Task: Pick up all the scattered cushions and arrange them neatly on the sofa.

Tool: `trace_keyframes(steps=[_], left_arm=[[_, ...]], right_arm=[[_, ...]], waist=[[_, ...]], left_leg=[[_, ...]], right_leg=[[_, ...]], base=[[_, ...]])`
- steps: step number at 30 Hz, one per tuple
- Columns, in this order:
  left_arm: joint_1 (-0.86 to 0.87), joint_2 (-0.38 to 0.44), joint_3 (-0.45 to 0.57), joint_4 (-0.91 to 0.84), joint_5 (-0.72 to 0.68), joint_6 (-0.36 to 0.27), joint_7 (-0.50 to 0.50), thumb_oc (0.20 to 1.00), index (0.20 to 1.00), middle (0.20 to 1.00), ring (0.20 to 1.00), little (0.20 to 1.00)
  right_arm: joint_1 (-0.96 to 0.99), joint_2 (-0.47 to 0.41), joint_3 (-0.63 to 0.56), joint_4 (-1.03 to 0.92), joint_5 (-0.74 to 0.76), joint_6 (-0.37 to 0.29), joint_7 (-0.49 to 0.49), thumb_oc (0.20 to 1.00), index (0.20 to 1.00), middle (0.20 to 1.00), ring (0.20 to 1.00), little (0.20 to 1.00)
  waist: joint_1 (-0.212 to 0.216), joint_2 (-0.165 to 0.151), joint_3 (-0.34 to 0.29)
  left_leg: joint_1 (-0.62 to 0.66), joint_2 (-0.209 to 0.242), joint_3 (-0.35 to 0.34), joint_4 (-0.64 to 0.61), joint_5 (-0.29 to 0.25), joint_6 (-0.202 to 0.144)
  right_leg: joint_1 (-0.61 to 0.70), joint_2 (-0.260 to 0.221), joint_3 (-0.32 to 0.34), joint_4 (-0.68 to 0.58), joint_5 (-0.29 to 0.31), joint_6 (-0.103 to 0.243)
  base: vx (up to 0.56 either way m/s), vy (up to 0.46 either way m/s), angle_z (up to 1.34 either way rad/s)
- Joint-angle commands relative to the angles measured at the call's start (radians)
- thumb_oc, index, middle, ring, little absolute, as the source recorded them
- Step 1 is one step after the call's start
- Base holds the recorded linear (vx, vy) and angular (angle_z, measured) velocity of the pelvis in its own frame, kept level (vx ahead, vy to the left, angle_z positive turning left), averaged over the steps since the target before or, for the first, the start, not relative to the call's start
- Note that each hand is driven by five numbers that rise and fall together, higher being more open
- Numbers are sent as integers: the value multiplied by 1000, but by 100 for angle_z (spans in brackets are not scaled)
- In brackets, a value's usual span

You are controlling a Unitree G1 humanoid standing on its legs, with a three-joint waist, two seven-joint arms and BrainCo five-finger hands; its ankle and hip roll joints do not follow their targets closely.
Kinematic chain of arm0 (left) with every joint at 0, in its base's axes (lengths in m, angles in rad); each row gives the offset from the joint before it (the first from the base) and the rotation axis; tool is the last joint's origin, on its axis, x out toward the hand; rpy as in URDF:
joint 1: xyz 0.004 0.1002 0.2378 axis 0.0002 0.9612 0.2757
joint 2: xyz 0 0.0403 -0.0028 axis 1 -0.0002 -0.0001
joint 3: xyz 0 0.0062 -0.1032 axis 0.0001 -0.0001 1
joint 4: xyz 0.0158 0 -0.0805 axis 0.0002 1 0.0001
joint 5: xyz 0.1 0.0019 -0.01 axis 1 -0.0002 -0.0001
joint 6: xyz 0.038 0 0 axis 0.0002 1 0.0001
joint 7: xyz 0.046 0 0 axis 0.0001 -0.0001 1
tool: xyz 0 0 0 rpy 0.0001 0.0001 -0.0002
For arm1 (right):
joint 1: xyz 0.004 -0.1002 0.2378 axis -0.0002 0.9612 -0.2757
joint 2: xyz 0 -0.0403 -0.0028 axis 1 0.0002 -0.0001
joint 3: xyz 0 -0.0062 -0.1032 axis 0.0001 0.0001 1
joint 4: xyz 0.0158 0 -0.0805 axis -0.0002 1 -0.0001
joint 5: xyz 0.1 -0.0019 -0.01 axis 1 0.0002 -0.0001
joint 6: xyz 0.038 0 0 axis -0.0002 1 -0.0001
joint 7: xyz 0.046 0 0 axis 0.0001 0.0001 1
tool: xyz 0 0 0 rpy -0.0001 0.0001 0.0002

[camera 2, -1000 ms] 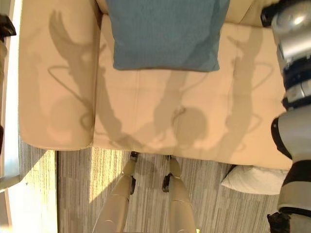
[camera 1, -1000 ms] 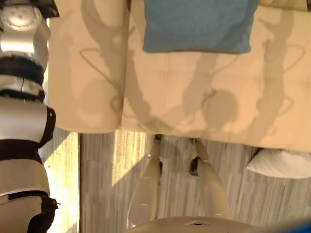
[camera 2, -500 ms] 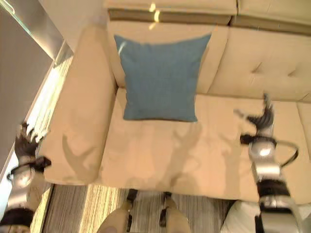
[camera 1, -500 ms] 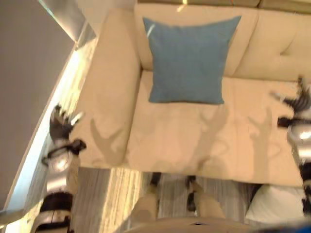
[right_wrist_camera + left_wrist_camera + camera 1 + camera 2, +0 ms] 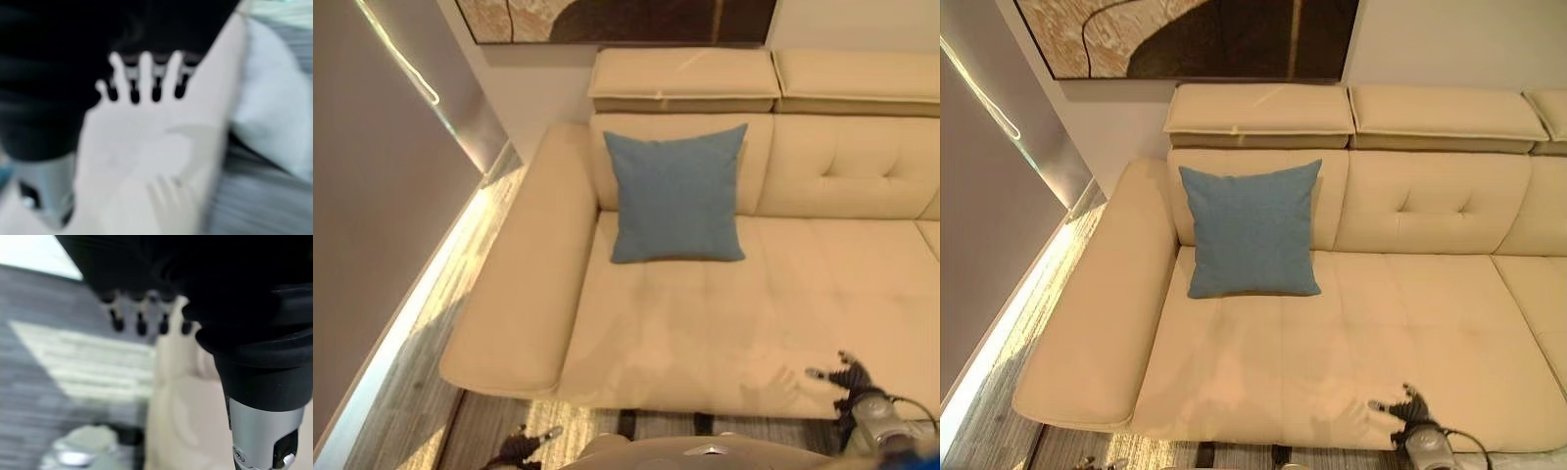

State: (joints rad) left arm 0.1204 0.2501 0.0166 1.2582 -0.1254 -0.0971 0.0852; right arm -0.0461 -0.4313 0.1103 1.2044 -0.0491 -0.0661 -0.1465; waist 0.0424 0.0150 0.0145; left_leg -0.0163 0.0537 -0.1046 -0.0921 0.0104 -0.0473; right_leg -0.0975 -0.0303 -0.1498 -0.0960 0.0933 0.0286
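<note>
1. Both hands are now seen low at the near edge of the sofa (image 5: 1263, 362), where half a second ago they were raised beside it; far more of the sofa is taken in since the camera tilted up.
2. One blue cushion (image 5: 1251, 230) is propped upright against the backrest, by the armrest (image 5: 1097, 313). A white cushion (image 5: 274, 98) is seen on the floor.
3. Left hand (image 5: 527, 446) and right hand (image 5: 1408, 406) are spread, nothing held.
</note>
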Motion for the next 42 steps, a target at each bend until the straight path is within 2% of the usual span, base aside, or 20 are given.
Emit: trace_keyframes(steps=[1, 6, 7, 12, 13, 16, 19, 22, 23, 25, 26, 27, 28, 29, 30, 32, 35, 38, 40, 42], left_arm=[[-30, 50, 11, 26, 50, 0, -5, 1000, 1000, 1000, 1000, 1000], [-30, 50, 11, 26, 50, 0, -5, 1000, 1000, 1000, 1000, 1000], [-58, 59, -23, 8, 47, -1, -9, 1000, 1000, 1000, 1000, 1000], [-77, 56, -47, 3, 56, 4, -5, 1000, 1000, 1000, 1000, 1000], [-91, 43, -58, -4, 47, 1, -7, 1000, 1000, 1000, 1000, 1000], [-111, 21, -93, -22, 52, -6, -6, 1000, 1000, 1000, 1000, 1000], [-135, 14, -137, -29, 83, -8, 8, 1000, 1000, 1000, 1000, 1000], [-140, 13, -154, -28, 103, -9, 12, 1000, 1000, 1000, 1000, 1000], [-143, 19, -149, -28, 105, -8, 11, 1000, 1000, 1000, 1000, 1000], [-140, 31, -138, -32, 98, -4, 11, 1000, 1000, 1000, 1000, 1000], [-141, 31, -138, -32, 98, -4, 11, 1000, 1000, 1000, 1000, 1000], [-128, 39, -125, -31, 93, 4, 9, 1000, 1000, 1000, 1000, 1000], [-129, 39, -125, -31, 93, 5, 9, 1000, 1000, 1000, 1000, 1000], [-119, 46, -115, -23, 91, 10, 4, 1000, 1000, 1000, 1000, 1000], [-119, 46, -115, -22, 91, 10, 4, 1000, 1000, 1000, 1000, 1000], [-112, 52, -105, -11, 94, 13, 2, 1000, 1000, 1000, 1000, 1000], [-112, 42, -99, -11, 72, 7, 7, 1000, 1000, 1000, 1000, 1000], [-130, 31, -100, -12, 54, 10, 11, 1000, 1000, 1000, 1000, 1000], [-142, 24, -114, -13, 56, 10, 14, 1000, 1000, 1000, 1000, 1000], [-155, 12, -142, -21, 54, 5, 12, 1000, 1000, 1000, 1000, 1000]], right_arm=[[-28, -2, 20, -10, -29, -2, 14, 1000, 1000, 1000, 1000, 1000], [-28, -2, 20, -10, -29, -2, 14, 1000, 1000, 1000, 1000, 1000], [-26, 7, 12, 6, 15, 4, 12, 1000, 1000, 1000, 1000, 1000], [-25, 11, 7, 37, 33, 9, 8, 1000, 1000, 1000, 1000, 1000], [-35, 10, 17, 41, 35, 9, 4, 1000, 1000, 1000, 1000, 1000], [-37, 3, 23, 39, 31, 17, 4, 1000, 1000, 1000, 1000, 1000], [-43, 7, -4, 32, 75, 21, -3, 1000, 1000, 1000, 1000, 1000], [-64, 13, 0, 25, 78, 29, -15, 1000, 1000, 1000, 1000, 1000], [-76, 21, 13, 21, 71, 29, -18, 1000, 1000, 1000, 1000, 1000], [-79, 25, 26, 26, 61, 29, -19, 1000, 1000, 1000, 1000, 1000], [-80, 26, 26, 26, 61, 29, -19, 1000, 1000, 1000, 1000, 1000], [-73, 24, 28, 46, 55, 32, -17, 1000, 1000, 1000, 1000, 1000], [-74, 24, 28, 47, 55, 32, -17, 1000, 1000, 1000, 1000, 1000], [-66, 23, 20, 65, 51, 35, -16, 1000, 1000, 1000, 1000, 1000], [-66, 23, 20, 65, 51, 35, -16, 1000, 1000, 1000, 1000, 1000], [-58, 31, 17, 76, 40, 34, -18, 1000, 1000, 1000, 1000, 1000], [-58, 49, 20, 67, 52, 35, -20, 1000, 1000, 1000, 1000, 1000], [-55, 63, 24, 61, 66, 34, -29, 1000, 1000, 1000, 1000, 1000], [-56, 63, 37, 59, 64, 32, -34, 1000, 1000, 1000, 1000, 1000], [-50, 59, 45, 56, 63, 31, -42, 1000, 1000, 1000, 1000, 1000]], waist=[[2, -57, 10], [2, -57, 10], [-3, -58, 34], [-16, -66, 47], [-7, -80, 67], [-19, -74, 67], [-46, -62, 74], [-51, -66, 95], [-28, -66, 107], [2, -55, 120], [0, -57, 119], [18, -43, 113], [17, -45, 111], [32, -34, 98], [32, -35, 96], [78, -41, 77], [80, -69, 63], [62, -85, 80], [55, -86, 94], [62, -85, 110]], left_leg=[[58, -34, 30, 5, -28, -9], [58, -34, 30, 5, -28, -9], [58, -13, 20, 23, -22, -19], [30, -12, 1, 82, -36, -26], [0, -51, -75, 169, -86, -20], [0, -88, -190, 206, -122, -7], [-3, -118, -205, 199, -148, 17], [-24, -160, -197, 191, -156, 42], [-51, -157, -125, 201, -159, 55], [-77, -141, -49, 208, -142, 62], [-80, -144, -50, 207, -139, 63], [-73, -118, -6, 189, -121, 75], [-75, -119, -6, 188, -118, 75], [-67, -99, 25, 176, -107, 82], [-69, -99, 24, 175, -105, 82], [-82, -82, 77, 183, -101, 76], [-99, -75, 111, 208, -98, 56], [-114, -56, 122, 265, -101, 31], [-125, -53, 90, 289, -97, 20], [-134, -81, 0, 313, -103, 9]], right_leg=[[109, -44, -25, 18, -88, 82], [109, -44, -25, 18, -88, 82], [116, -27, -15, 50, -123, 61], [117, -21, -8, 51, -120, 51], [89, -28, 27, 59, -104, 49], [26, -26, 96, 76, -74, 59], [-59, -31, 159, 111, -27, 71], [-148, -33, 195, 102, 45, 112], [-182, -37, 145, 102, 42, 119], [-177, -80, 2, 164, -7, 108], [-180, -83, 1, 164, -6, 109], [-145, -94, -52, 271, -69, 79], [-147, -96, -52, 271, -67, 80], [-98, -104, -71, 345, -120, 66], [-100, -105, -71, 343, -118, 67], [8, -144, -125, 329, -146, 67], [54, -122, -110, 223, -146, 78], [74, -88, -88, 165, -143, 67], [76, -76, -70, 153, -134, 55], [72, -64, -39, 132, -114, 54]], base=[[1, -45, -5], [-31, -48, -1], [-197, -241, 2], [-141, -96, 27], [-269, 34, -21], [-244, 109, -58], [-241, 175, -66], [-341, 153, -105], [-377, 136, -206], [-288, 62, -138], [-232, 31, -176], [-137, 29, -159], [-214, -13, -154], [-90, -36, -80], [-174, -105, -81], [-119, -168, -58], [-51, -196, -81], [-41, -223, -16], [-90, -129, -5], [-98, -32, -39]])
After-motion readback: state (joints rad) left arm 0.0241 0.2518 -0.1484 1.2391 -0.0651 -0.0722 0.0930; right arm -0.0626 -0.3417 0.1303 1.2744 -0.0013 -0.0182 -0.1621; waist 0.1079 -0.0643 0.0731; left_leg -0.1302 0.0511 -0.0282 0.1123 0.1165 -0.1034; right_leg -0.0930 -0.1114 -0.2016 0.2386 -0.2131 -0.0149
